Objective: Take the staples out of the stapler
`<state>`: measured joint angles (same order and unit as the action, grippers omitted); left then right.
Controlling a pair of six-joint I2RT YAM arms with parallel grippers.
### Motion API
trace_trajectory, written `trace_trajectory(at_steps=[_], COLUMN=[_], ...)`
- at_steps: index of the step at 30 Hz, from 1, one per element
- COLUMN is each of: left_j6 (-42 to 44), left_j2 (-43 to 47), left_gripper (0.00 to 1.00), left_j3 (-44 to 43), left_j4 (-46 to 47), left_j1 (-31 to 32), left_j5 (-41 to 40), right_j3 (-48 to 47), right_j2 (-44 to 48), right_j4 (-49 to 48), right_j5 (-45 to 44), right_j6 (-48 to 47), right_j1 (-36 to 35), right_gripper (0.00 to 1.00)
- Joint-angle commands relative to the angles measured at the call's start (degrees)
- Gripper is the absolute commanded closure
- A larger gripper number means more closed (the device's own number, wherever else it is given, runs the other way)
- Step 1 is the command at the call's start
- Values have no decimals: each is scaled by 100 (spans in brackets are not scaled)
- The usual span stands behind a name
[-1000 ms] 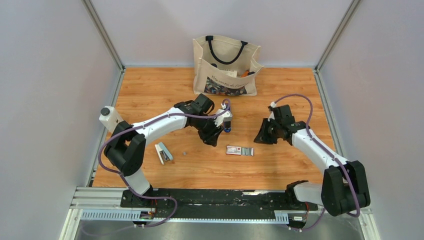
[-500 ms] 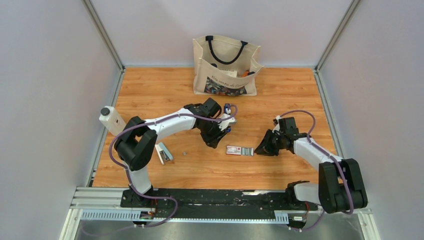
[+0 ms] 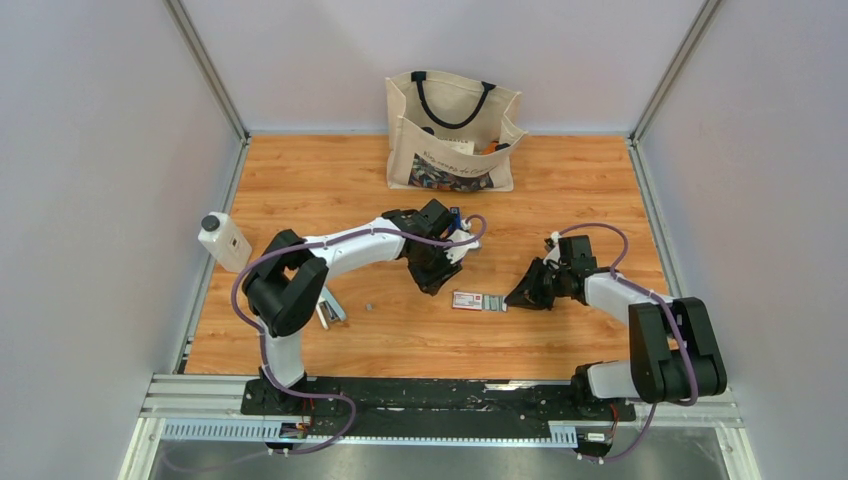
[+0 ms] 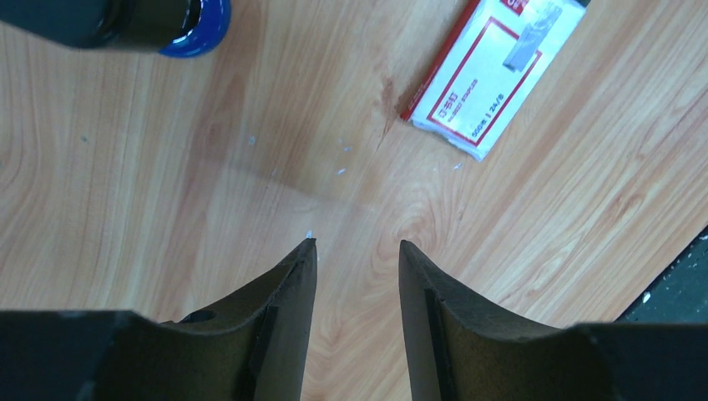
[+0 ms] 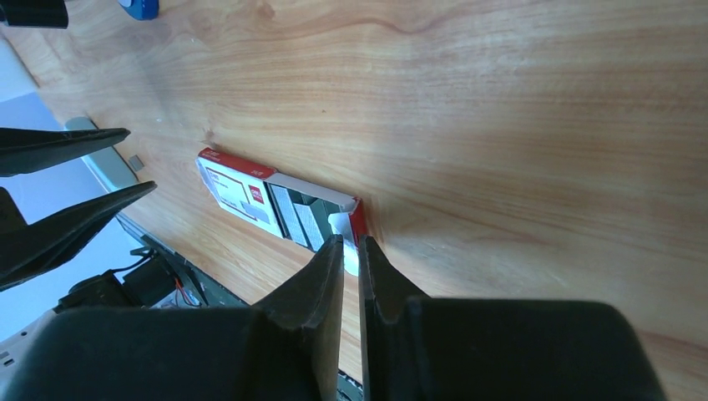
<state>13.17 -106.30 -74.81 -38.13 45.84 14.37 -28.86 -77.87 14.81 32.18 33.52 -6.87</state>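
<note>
The dark blue stapler (image 3: 456,214) lies mid-table, mostly hidden under my left wrist. Its blue and black end shows at the top left of the left wrist view (image 4: 159,21). My left gripper (image 4: 357,244) is open and empty over bare wood, a little short of the stapler and beside the red-and-white box (image 4: 493,71). Grey staple strips (image 5: 300,219) lie in that box's (image 5: 242,188) open end. My right gripper (image 5: 351,242) is almost closed, with nothing seen between the fingers. Its tips are at the box's white end flap, and it also shows in the top view (image 3: 515,296).
A pale grey-blue and white stapler (image 3: 326,305) lies at the left front, with a small grey piece (image 3: 369,307) next to it. A white bottle (image 3: 225,241) stands by the left wall. A canvas tote bag (image 3: 452,130) stands at the back.
My right gripper has moved to the front and lower, down to the open end of the box. My left arm has moved lower and its wrist has turned over the stapler.
</note>
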Motion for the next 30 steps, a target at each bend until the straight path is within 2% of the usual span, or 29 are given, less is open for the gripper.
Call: trace_trajectory(at_steps=[1,30], left_j6=[19,230], left_j2=[-162,-611], left_gripper=[51,50], left_j3=[-333,-562], left_j4=[-72,-10], left_j1=[144,487], left_j5=[-171,-250], right_j3=[56,162], right_j2=[-71,-106], right_j4=[-382,-655], right_j5=[236,394], right_j6=[93,340], right_j1=[37,-68], right_gripper=[86,91])
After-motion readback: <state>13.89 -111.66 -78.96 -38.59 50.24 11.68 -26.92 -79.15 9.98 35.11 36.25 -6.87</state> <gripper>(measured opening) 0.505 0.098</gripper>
